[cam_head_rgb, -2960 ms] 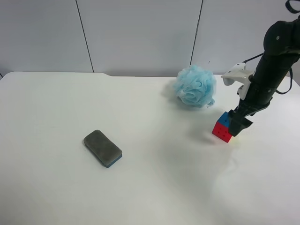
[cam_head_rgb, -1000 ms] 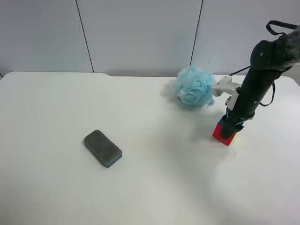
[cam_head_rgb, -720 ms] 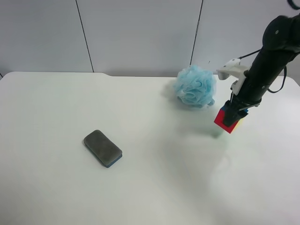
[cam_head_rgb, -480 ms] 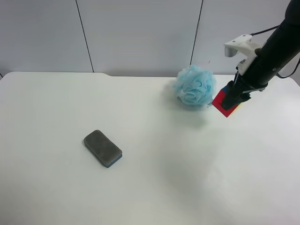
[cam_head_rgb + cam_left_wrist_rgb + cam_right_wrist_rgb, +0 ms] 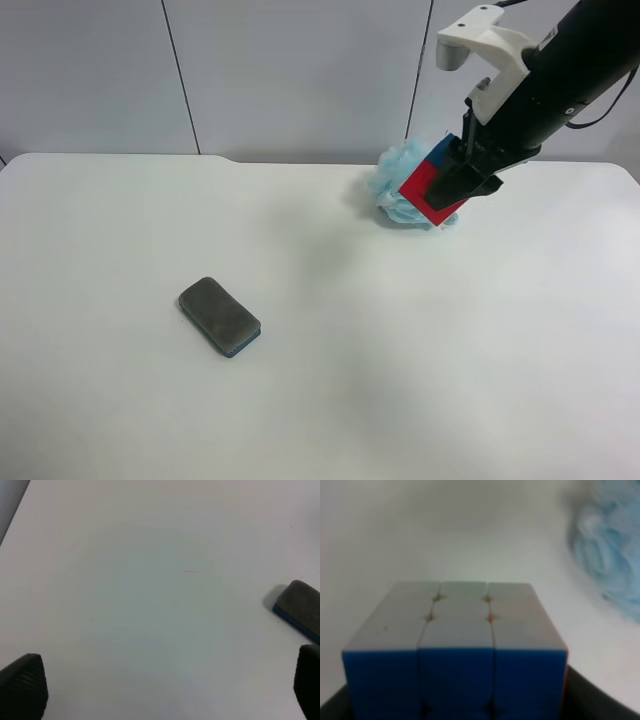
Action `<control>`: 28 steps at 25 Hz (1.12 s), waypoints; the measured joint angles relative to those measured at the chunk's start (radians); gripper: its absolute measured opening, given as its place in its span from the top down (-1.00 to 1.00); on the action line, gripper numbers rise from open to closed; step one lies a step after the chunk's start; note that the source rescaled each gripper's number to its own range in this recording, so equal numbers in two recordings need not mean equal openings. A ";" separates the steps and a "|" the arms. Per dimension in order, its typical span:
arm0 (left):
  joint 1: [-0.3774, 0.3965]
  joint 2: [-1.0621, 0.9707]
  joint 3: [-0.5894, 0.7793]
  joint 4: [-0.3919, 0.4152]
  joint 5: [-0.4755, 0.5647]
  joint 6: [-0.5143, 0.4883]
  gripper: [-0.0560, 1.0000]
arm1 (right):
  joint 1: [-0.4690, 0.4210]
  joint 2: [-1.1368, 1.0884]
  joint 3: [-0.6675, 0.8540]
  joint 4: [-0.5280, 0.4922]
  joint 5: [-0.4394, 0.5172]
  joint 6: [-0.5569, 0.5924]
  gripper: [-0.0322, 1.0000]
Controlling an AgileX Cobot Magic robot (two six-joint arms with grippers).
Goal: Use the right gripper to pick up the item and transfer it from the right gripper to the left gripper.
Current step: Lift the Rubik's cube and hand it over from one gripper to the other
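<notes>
My right gripper (image 5: pixel 455 185), black with a white housing, is shut on the puzzle cube (image 5: pixel 432 188) and holds it in the air in front of the light-blue pouf. In the right wrist view the cube (image 5: pixel 455 652) fills the near field, with white and blue faces showing. My left gripper (image 5: pixel 160 687) is open over bare table, its two black fingertips (image 5: pixel 22 682) set wide apart at the frame's lower corners. The left arm is out of the exterior high view.
The fluffy light-blue pouf (image 5: pixel 395 190) sits on the white table (image 5: pixel 320 360) behind the held cube; it shows blurred in the right wrist view (image 5: pixel 610 555). A dark-grey sponge block (image 5: pixel 219 316) lies at the exterior view's left and shows in the left wrist view (image 5: pixel 299 609).
My right gripper closed on the cube on the table, then lifted it up and towards the view's left, in front of the pouf. The sponge and pouf have not moved.
</notes>
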 joint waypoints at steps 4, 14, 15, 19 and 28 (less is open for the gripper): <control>0.000 0.000 0.000 0.000 0.000 0.000 -1.00 | 0.093 0.000 0.000 0.018 0.000 -0.021 0.94; 0.000 0.000 0.000 0.000 0.000 0.000 -1.00 | 0.346 0.004 0.028 0.050 -0.101 -0.078 0.94; 0.000 0.000 0.000 0.000 0.000 0.000 -1.00 | 0.368 0.010 0.032 0.051 -0.112 -0.086 0.94; 0.000 0.023 0.000 -0.016 0.002 0.000 -1.00 | 0.408 0.024 0.037 0.111 -0.152 -0.137 0.94; 0.000 0.350 -0.076 -0.259 0.056 0.024 -1.00 | 0.411 0.025 0.037 0.334 -0.147 -0.301 0.94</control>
